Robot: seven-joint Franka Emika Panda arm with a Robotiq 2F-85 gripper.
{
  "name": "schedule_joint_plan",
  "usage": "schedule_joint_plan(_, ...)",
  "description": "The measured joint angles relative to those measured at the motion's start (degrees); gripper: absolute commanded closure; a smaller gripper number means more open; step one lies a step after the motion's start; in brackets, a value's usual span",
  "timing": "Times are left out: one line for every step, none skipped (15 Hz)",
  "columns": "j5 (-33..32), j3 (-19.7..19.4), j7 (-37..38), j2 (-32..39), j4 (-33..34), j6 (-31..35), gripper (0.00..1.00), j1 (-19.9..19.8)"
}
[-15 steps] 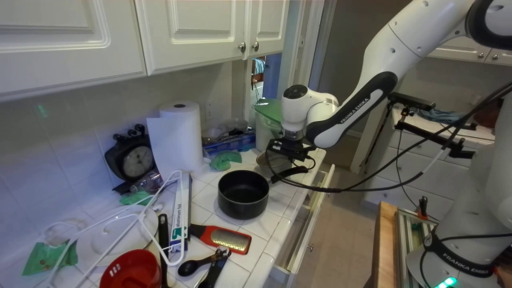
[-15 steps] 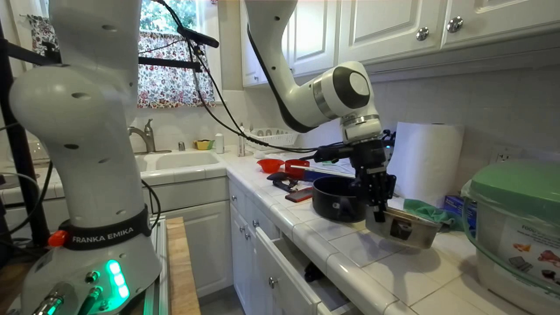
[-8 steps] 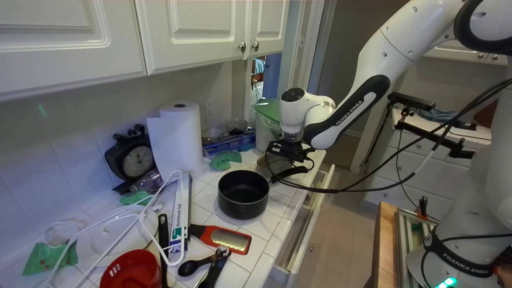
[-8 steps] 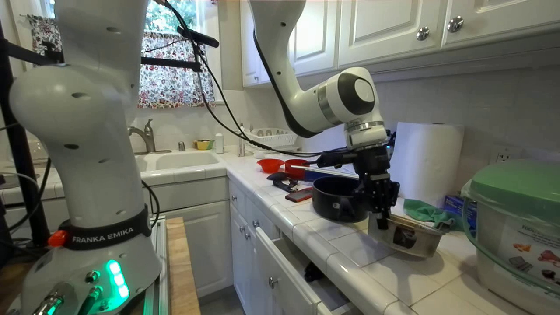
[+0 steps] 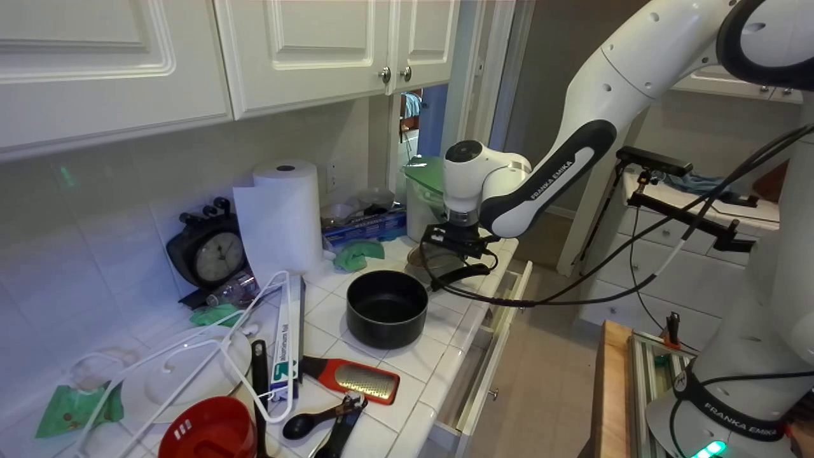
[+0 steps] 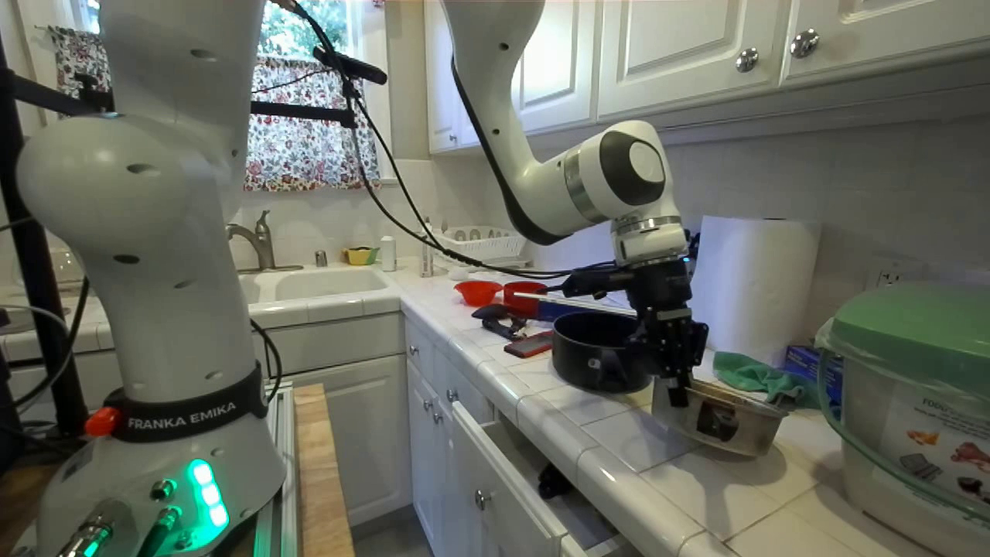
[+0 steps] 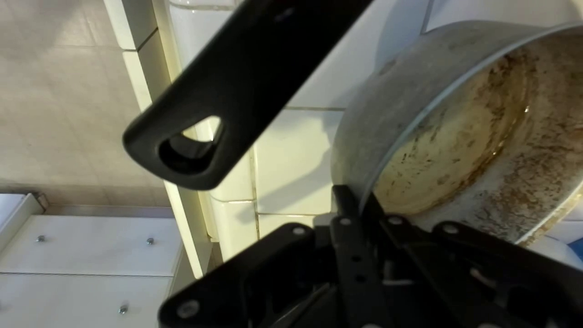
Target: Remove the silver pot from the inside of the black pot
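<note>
Basically, claw [image 7: 359,198], nearly closed, pinches silver pot [image 7: 455,136] by rim; pot's tilted just under it, out of black pot [image 5: 386,327] alongside; could swivel & slip, prob. b/c only one edge's held.

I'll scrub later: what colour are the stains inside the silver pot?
Brown stains in the silver pot, clearest in the wrist view.

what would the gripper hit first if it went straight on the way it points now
Probably the tiled counter, with the silver pot held in the gripper landing first; depth below is unclear.
</note>
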Motion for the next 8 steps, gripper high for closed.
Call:
schedule_joint_plan(0.2, 0.0, -0.1, 0.1, 0.1, 0.0, 0.95, 0.0)
schedule_joint_plan(0.5, 0.0, -0.3, 0.1, 0.2, 0.0, 0.95, 0.0)
schedule_joint_plan(0.8, 0.0, -0.4, 0.2, 0.2, 0.0, 0.94, 0.1)
schedule_joint_plan(1.1, 0.0, -0.5, 0.2, 0.2, 0.0, 0.94, 0.1)
schedule_joint_plan(1.3, 0.0, -0.6, 0.3, 0.2, 0.0, 0.94, 0.1)
schedule_joint_plan(1.6, 0.0, -0.7, 0.4, 0.2, 0.0, 0.94, 0.2)
schedule_joint_plan(1.7, 0.0, -0.7, 0.6, 0.2, 0.0, 0.94, 0.2)
schedule_joint_plan(1.9, 0.0, -0.8, 0.7, 0.2, 0.0, 0.94, 0.3)
